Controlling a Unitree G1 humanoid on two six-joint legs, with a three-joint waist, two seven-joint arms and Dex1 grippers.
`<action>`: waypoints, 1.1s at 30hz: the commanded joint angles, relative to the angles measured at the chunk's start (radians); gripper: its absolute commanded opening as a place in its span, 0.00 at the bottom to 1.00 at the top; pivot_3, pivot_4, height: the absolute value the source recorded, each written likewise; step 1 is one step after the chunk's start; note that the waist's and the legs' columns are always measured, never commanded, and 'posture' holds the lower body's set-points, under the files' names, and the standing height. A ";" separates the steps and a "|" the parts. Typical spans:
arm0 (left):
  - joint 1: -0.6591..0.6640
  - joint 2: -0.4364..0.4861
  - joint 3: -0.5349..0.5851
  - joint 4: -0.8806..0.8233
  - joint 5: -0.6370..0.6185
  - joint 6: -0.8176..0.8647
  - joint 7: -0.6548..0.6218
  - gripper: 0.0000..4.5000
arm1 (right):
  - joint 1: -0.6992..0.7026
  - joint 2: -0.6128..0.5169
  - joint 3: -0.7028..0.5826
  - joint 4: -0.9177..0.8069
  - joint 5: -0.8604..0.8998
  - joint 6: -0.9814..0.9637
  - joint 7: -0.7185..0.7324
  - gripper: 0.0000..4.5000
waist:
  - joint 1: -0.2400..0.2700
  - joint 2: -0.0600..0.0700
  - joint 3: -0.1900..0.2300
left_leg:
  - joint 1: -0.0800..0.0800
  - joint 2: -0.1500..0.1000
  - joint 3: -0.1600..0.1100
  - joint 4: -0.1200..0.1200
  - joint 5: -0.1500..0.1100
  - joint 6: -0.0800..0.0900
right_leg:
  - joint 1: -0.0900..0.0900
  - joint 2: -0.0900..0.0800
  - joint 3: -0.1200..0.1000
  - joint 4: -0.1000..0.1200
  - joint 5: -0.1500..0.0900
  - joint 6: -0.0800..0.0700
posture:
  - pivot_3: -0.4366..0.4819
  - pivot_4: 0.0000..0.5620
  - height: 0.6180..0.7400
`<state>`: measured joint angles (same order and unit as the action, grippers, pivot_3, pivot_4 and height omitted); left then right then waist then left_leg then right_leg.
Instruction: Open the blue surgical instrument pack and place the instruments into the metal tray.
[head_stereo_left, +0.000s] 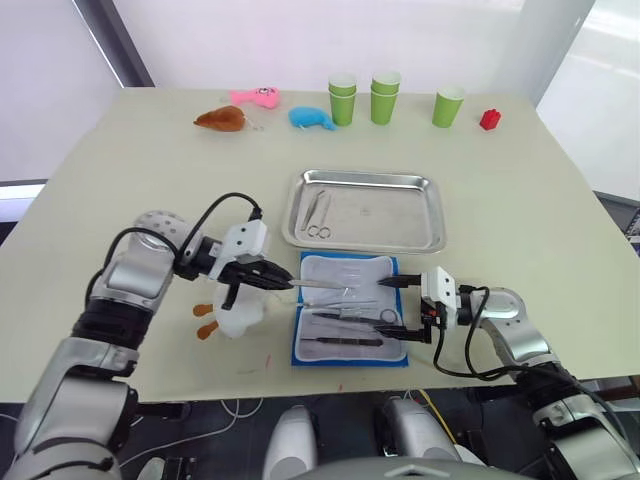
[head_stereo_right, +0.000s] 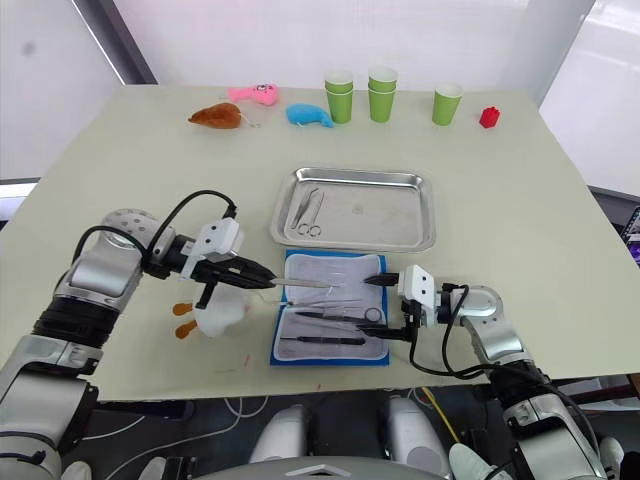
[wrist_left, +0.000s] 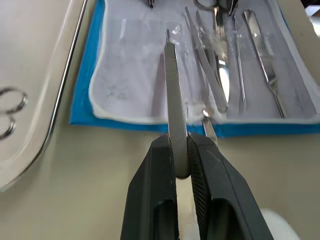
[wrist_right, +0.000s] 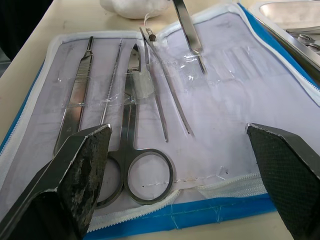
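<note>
Left tool (head_stereo_left: 283, 283) pinches a flat steel handle (wrist_left: 175, 107) over the open pack (head_stereo_left: 350, 310); right tool (head_stereo_left: 400, 308) gapes beside it, white plush (head_stereo_left: 240, 312) close by.

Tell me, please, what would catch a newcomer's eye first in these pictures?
The open blue pack near the table's front edge, silvery instruments lined up on its pale lining. The left gripper is shut on a flat handle held over the pack, while the right gripper stands open at the pack's right edge. Behind the pack, the metal tray already holds scissors.
</note>
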<state>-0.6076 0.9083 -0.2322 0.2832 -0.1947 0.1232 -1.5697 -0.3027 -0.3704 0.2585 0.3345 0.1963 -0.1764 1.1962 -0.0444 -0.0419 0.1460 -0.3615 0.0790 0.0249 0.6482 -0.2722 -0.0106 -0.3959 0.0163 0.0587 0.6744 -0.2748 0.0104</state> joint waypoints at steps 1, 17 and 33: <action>-0.061 0.071 0.014 -0.027 -0.052 0.013 -0.045 0.02 | 0.062 -0.002 0.089 0.123 -0.096 0.046 -0.001 1.00 | 0.001 -0.001 0.000 | 0.000 0.000 0.000 0.000 0.000 0.000 | 0.000 0.000 0.000 0.000 0.000 0.000 | 0.48 0.27 1.00; -0.103 -0.039 0.088 -0.127 -0.165 0.283 0.232 0.02 | 0.063 0.004 0.090 0.127 -0.096 0.043 -0.004 1.00 | 0.001 -0.005 -0.003 | 0.001 0.000 0.002 0.001 0.000 0.000 | -0.001 0.000 0.002 0.003 0.000 0.001 | 0.48 0.27 1.00; -0.016 -0.610 0.162 -0.409 -0.017 0.735 1.175 0.02 | 0.065 0.003 0.094 0.120 -0.096 0.047 -0.002 1.00 | 0.002 -0.010 -0.008 | 0.002 0.000 -0.001 0.003 0.000 0.000 | 0.002 0.001 0.006 0.004 0.002 0.002 | 0.48 0.27 1.00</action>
<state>-0.6189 0.3144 -0.0868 -0.0802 -0.2256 0.8235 -0.4620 -0.3017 -0.3659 0.2601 0.3463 0.1962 -0.1783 1.1925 -0.0420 -0.0514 0.1375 -0.3597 0.0793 0.0246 0.6510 -0.2722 -0.0109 -0.3934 0.0175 0.0650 0.6780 -0.2725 0.0126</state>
